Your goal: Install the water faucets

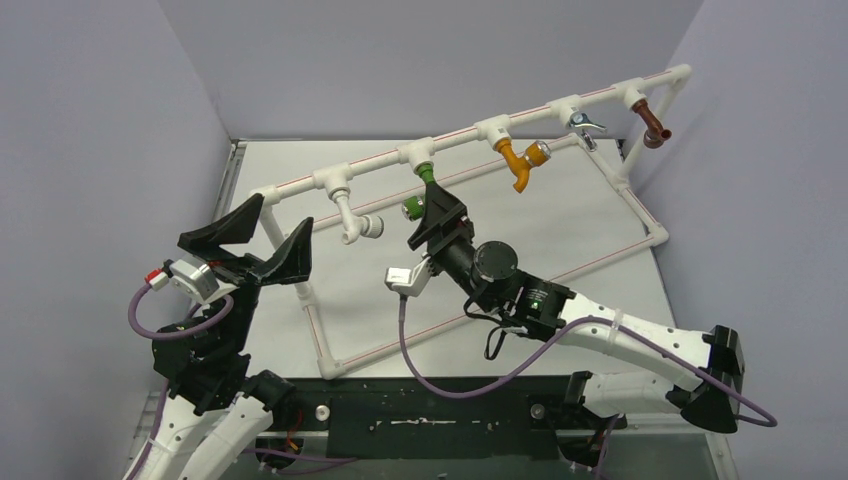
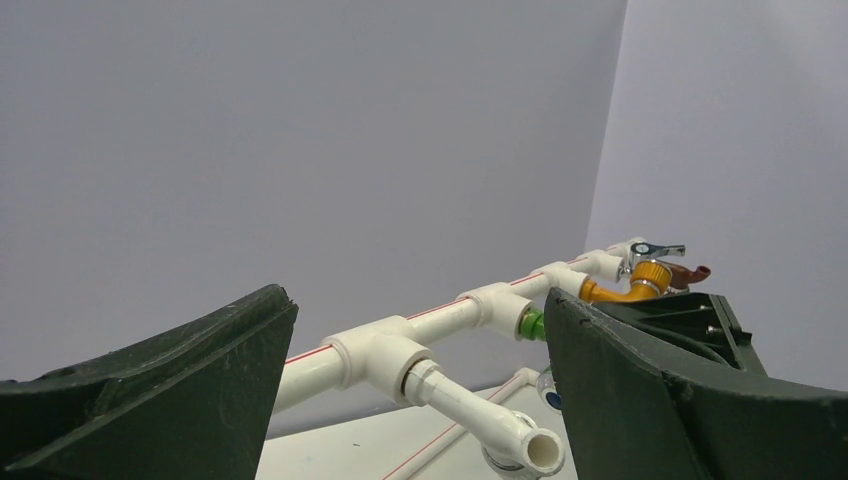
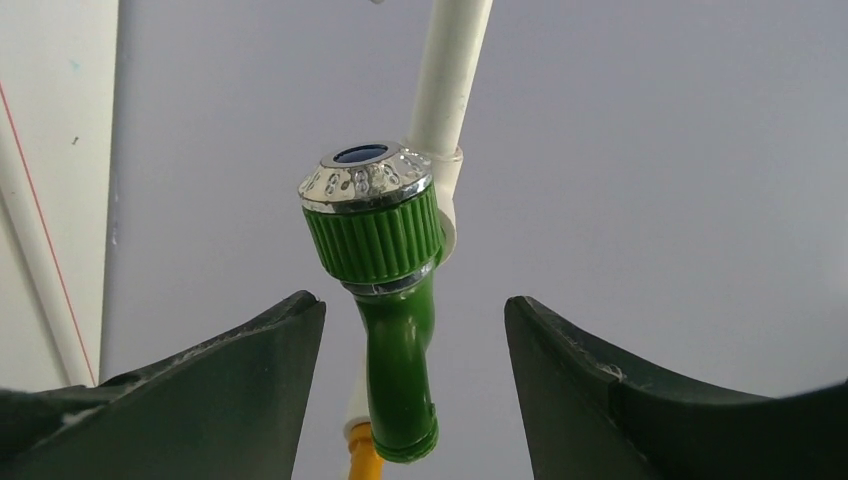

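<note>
Several water faucets hang from the top rail of the white pipe frame (image 1: 372,164): white (image 1: 352,222), green (image 1: 418,195), orange (image 1: 518,160), silver (image 1: 585,123) and brown (image 1: 652,122). My right gripper (image 1: 436,200) reaches up under the green faucet (image 3: 385,240). Its jaws straddle the green spout, and a gap shows on each side, so this gripper (image 3: 412,300) is open. My left gripper (image 1: 280,215) hangs wide open at the frame's left end, holding nothing. In its wrist view the white faucet (image 2: 480,410) points out between the jaws of the left gripper (image 2: 418,300), farther off.
The pipe frame's lower rails (image 1: 500,290) lie on the white table top (image 1: 540,230) in front of the right arm. Grey walls close in the back and both sides. The left wrist view also shows the orange faucet (image 2: 625,285) and the silver faucet (image 2: 655,250).
</note>
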`<action>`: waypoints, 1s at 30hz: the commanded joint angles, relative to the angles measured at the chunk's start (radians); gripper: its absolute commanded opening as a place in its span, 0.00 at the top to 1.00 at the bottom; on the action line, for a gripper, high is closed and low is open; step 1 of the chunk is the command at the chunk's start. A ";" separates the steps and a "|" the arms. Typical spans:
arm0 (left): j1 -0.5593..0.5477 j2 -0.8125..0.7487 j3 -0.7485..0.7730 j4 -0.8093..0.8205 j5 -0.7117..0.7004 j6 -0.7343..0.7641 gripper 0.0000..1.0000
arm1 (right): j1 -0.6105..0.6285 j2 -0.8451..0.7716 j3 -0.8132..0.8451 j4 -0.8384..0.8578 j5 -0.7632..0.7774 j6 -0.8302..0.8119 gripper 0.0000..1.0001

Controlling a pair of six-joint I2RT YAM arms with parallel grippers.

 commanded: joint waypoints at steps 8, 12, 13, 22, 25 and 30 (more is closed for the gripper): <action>-0.008 0.000 0.009 0.022 0.002 0.010 0.06 | 0.004 0.050 -0.051 0.278 0.046 -0.083 0.42; -0.009 -0.002 0.009 0.025 0.002 0.010 0.06 | 0.004 0.064 -0.050 0.291 0.049 -0.079 0.57; -0.009 -0.002 0.008 0.024 0.002 0.010 0.06 | 0.005 0.067 -0.050 0.297 0.054 -0.076 0.60; -0.012 -0.005 0.009 0.024 0.001 0.012 0.06 | 0.008 0.066 -0.065 0.348 0.060 0.048 1.00; -0.012 -0.006 0.009 0.022 0.001 0.013 0.06 | 0.016 0.058 -0.070 0.400 0.050 0.172 1.00; -0.011 -0.006 0.010 0.022 -0.001 0.015 0.06 | 0.022 0.048 -0.098 0.522 0.047 0.478 1.00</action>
